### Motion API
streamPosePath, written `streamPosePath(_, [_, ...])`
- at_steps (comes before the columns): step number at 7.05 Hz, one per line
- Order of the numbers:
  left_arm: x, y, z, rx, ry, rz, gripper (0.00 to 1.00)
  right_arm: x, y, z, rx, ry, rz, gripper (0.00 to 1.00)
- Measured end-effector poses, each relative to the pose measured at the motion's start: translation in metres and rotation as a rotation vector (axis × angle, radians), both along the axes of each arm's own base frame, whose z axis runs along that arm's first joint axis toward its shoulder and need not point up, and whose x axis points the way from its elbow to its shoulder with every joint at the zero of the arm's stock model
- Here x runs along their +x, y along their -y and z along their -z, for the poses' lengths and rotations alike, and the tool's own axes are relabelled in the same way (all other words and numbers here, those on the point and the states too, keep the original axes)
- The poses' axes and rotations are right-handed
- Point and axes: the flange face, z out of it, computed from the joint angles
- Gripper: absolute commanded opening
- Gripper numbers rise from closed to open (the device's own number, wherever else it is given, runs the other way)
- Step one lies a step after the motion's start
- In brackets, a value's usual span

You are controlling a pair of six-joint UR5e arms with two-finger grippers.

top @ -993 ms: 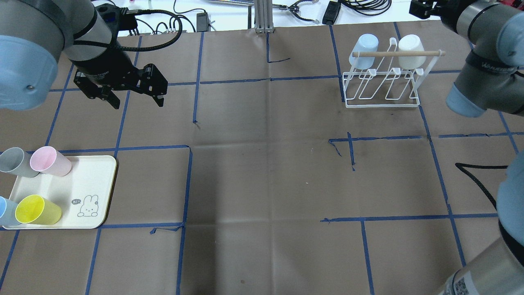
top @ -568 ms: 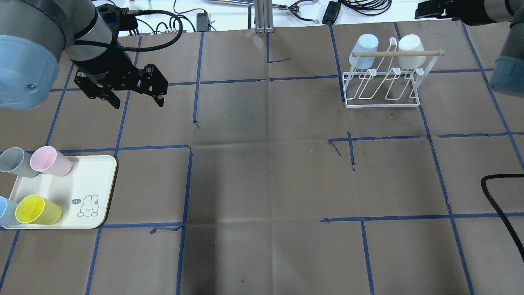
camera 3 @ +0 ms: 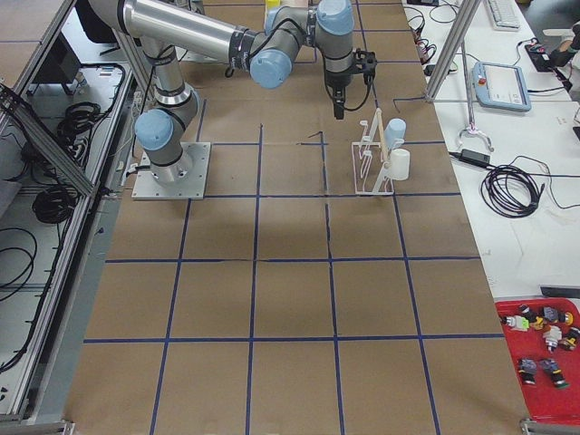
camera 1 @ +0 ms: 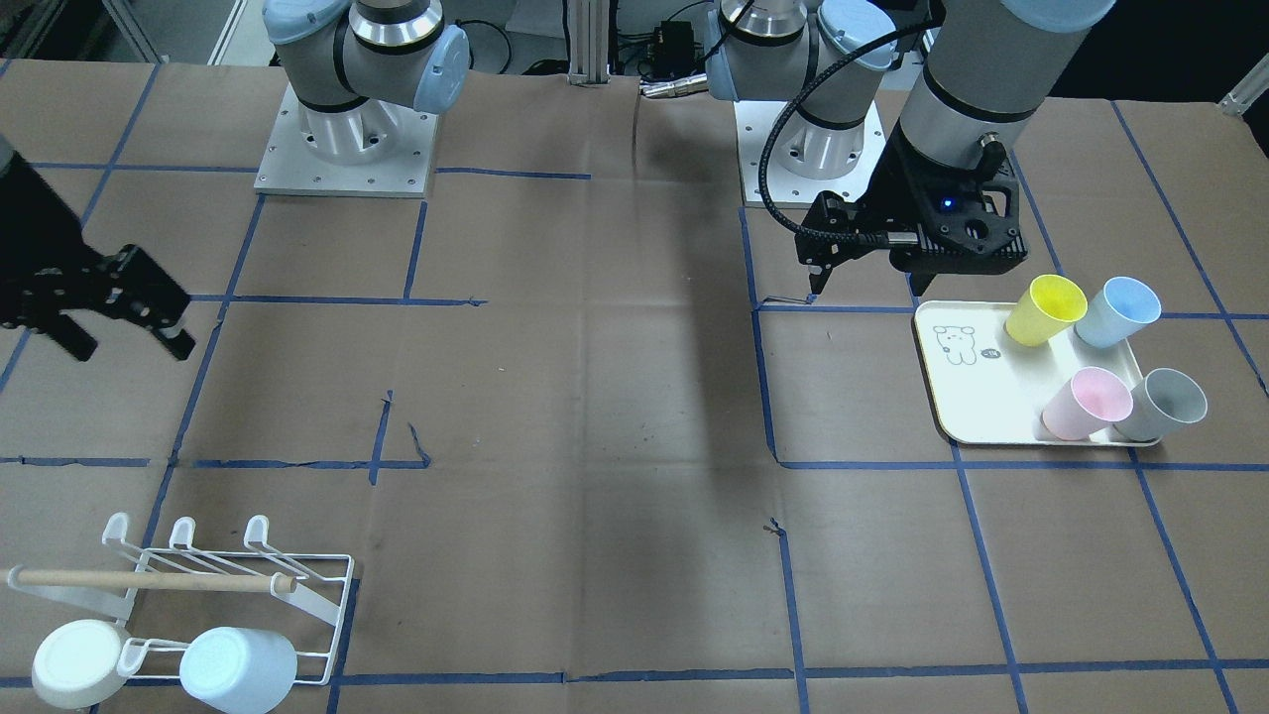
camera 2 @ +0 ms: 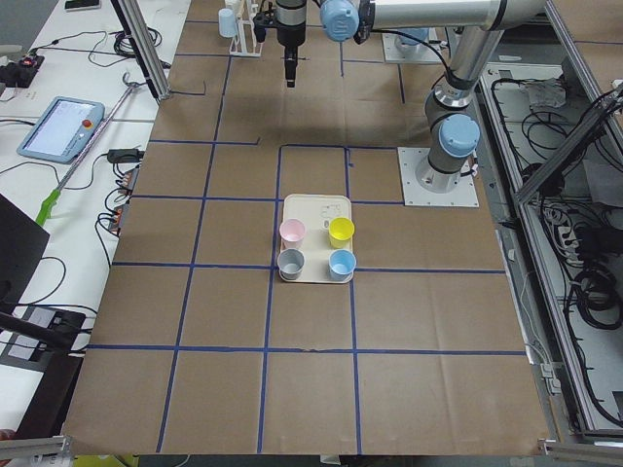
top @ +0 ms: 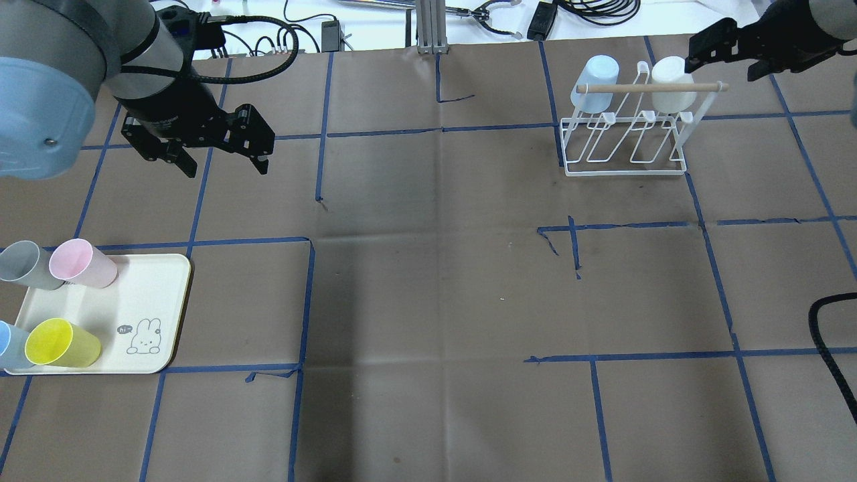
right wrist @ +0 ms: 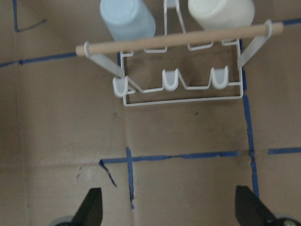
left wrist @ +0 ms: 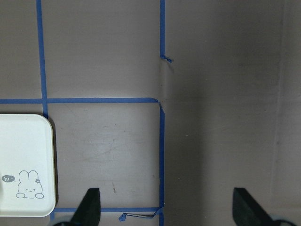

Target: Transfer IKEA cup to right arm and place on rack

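Several IKEA cups stand on a cream tray (top: 150, 294) at the near left: grey (top: 23, 264), pink (top: 84, 262), pale blue (top: 8, 345) and yellow (top: 61, 343). My left gripper (top: 224, 167) hangs open and empty over bare table beyond the tray; the left wrist view shows its fingertips (left wrist: 90, 207) wide apart. The white wire rack (top: 626, 144) stands at the far right with a pale blue cup (top: 594, 84) and a white cup (top: 673, 84) upside down on it. My right gripper (top: 723, 63) hovers open and empty by the rack's right end, and the rack (right wrist: 178, 89) shows ahead of it.
Brown paper with blue tape lines covers the table. Cables and tools lie along the far edge (top: 495, 17). A black cable (top: 827, 335) loops in at the right edge. Both arm bases (camera 1: 347, 139) stand on the robot's side.
The right arm has swung: its elbow left the overhead view and its gripper came across towards the rack's right end. The left arm has stayed put.
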Motion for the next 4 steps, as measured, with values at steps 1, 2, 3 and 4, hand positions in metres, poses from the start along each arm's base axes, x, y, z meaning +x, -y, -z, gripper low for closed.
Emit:
streamPosePath(1, [0.000,0.000,-0.001,-0.002,-0.001,0.000,1.00,0.036,-0.013,0.000,0.107,0.000,-0.064,1.00])
streamPosePath(2, [0.001,0.000,-0.001,-0.003,0.000,0.001,1.00,0.069,-0.022,-0.008,0.148,-0.027,-0.116,1.00])
streamPosePath(3, [0.001,0.001,-0.001,-0.001,0.002,0.001,1.00,0.091,-0.027,-0.017,0.155,-0.066,-0.132,1.00])
streamPosePath(4, [0.001,0.002,0.000,-0.001,0.002,0.001,1.00,0.098,-0.031,-0.024,0.155,-0.111,-0.123,1.00])
